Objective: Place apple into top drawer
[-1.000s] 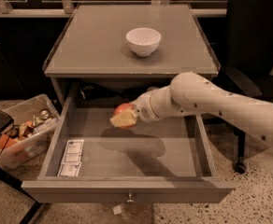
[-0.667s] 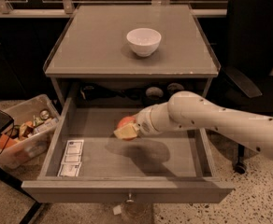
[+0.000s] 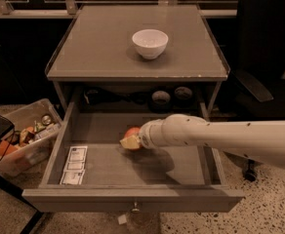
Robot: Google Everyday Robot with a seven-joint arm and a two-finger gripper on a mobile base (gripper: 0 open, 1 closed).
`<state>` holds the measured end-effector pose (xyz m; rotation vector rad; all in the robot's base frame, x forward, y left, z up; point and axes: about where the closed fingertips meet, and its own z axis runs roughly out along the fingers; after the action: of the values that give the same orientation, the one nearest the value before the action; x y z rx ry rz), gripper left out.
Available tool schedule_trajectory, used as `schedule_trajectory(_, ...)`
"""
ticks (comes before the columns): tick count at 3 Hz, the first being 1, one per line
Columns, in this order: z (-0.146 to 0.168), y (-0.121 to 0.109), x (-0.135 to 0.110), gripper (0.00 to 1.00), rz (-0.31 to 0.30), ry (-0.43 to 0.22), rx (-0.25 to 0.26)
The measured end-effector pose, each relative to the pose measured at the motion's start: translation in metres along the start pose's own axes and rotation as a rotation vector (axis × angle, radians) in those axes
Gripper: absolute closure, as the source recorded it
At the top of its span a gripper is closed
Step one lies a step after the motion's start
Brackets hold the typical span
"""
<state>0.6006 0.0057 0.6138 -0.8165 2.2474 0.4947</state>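
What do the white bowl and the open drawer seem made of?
The white bowl looks smooth and glossy, likely glazed ceramic or plastic. The top drawer shows flat matte grey panels, perhaps painted metal or laminate. The gripper is letting go of the apple inside it.

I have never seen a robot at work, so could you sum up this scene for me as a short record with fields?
Gripper: two-finger gripper on the white arm, inside the open drawer, opening to let go of the apple
Apple: small round reddish-orange apple, near the drawer's middle
Drawer: wide shallow grey top drawer, open
Drawer corner: white labelled packets, front, picture-left
Above: round white bowl on the grey cabinet top
Floor: clear plastic bin of mixed items, picture-left of the drawer
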Motion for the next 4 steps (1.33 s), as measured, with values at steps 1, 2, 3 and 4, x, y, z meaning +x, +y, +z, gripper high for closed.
schedule_trajectory(1, 0.001, -0.002, 0.000, 0.58, 0.006, 0.001, 0.012)
schedule_trajectory(2, 0.001, -0.006, 0.000, 0.35, 0.012, -0.008, 0.033)
schedule_trajectory(3, -0.005, -0.013, -0.001, 0.11, 0.013, -0.031, 0.077)
schedule_trajectory(4, -0.005, -0.015, -0.003, 0.00, 0.012, -0.042, 0.085)
